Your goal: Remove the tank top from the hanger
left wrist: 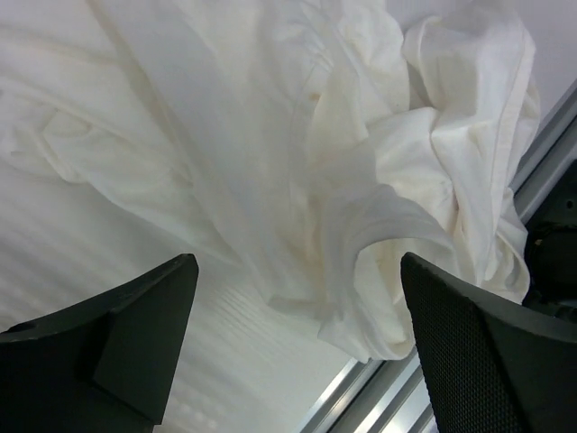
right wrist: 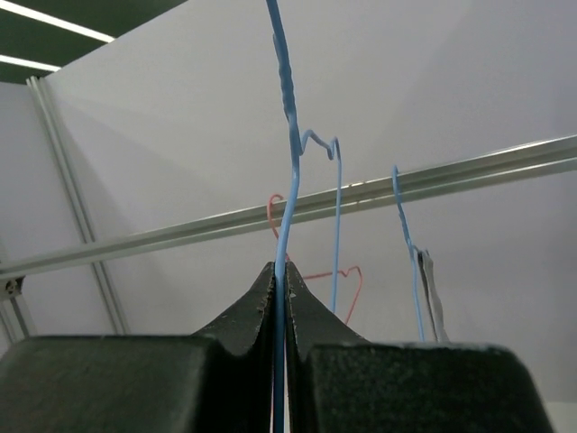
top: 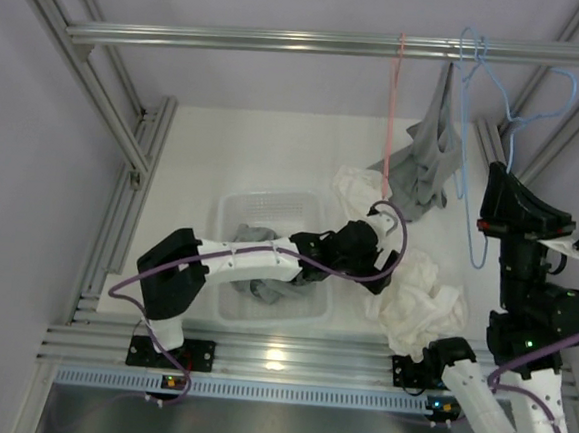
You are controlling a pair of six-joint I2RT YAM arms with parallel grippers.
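A grey tank top hangs from a blue wire hanger on the top rail. My right gripper is shut on a blue hanger wire, raised at the right side. My left gripper is open and empty, low over the table beside crumpled white cloth; in the top view it sits at the table's middle, apart from the tank top.
A clear bin with grey clothes stands at the centre left. White garments lie on the table and behind. A pink hanger hangs from the rail. Frame posts flank both sides.
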